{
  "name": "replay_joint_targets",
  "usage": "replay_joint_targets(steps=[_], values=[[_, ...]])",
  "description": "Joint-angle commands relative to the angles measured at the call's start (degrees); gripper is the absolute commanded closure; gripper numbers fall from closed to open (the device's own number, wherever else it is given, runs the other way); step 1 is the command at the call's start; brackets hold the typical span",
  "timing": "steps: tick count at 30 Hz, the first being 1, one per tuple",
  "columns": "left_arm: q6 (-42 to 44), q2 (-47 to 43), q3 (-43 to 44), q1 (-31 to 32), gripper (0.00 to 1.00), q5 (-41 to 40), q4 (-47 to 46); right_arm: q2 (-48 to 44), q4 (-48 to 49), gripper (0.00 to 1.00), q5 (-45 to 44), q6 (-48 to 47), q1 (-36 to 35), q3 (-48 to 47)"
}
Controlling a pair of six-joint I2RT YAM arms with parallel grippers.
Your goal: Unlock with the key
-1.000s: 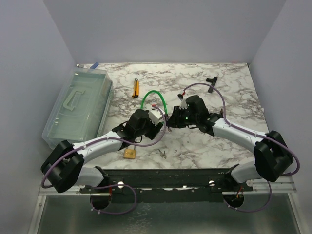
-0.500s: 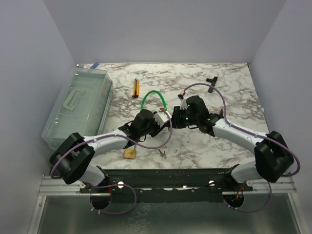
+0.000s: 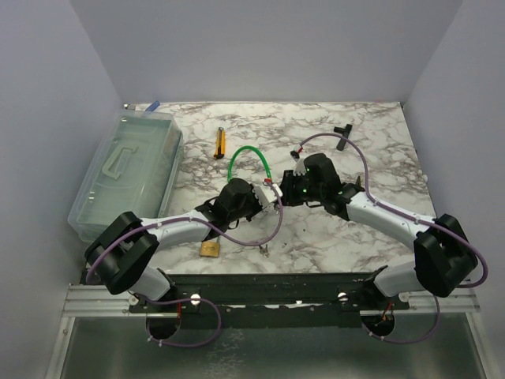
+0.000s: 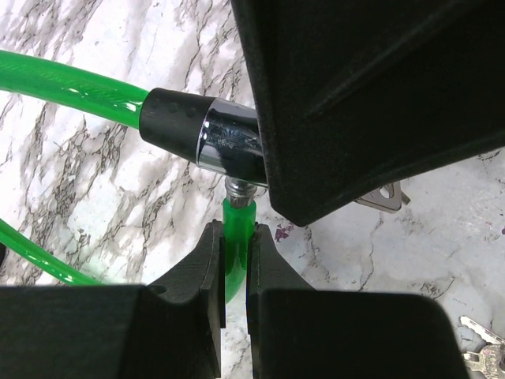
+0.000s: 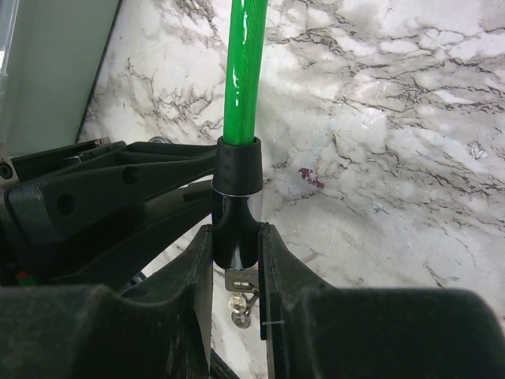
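A green cable lock (image 3: 246, 153) loops on the marble table. My right gripper (image 5: 237, 234) is shut on its black and chrome barrel (image 5: 236, 205), holding it off the table. A small silvery key (image 5: 241, 278) sticks out of the barrel's lower end. The key's head (image 4: 383, 199) also peeks from behind the right gripper in the left wrist view. My left gripper (image 4: 235, 234) is shut on the green cable end (image 4: 237, 217), whose metal pin meets the barrel (image 4: 221, 142). From above, both grippers (image 3: 269, 190) (image 3: 287, 189) meet at the table's middle.
A brass padlock (image 3: 209, 249) and loose small keys (image 3: 264, 251) lie near the front edge. A clear plastic box (image 3: 126, 174) stands at the left. A yellow utility knife (image 3: 220, 143) and a black part (image 3: 342, 128) lie at the back.
My left arm has reached right to the lock, and its gripper has closed on the green cable end. The right gripper has held still on the barrel.
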State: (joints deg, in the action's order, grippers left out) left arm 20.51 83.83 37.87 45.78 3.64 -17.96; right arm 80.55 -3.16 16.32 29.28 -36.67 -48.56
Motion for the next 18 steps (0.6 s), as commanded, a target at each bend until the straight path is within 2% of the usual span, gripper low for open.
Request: replay_joint_targets(steps=[1, 18], values=[[-0.3, -0.5, -1.0, 0.1, 1.0, 0.7, -3.2, -2.0, -1.6, 1.0, 1.0, -0.5, -0.2, 1.2], [-0.2, -5.9, -6.9, 1.1, 1.0, 1.8, -2.4, -4.6, -3.9, 1.0, -2.6, -1.7, 0.2, 0.5]])
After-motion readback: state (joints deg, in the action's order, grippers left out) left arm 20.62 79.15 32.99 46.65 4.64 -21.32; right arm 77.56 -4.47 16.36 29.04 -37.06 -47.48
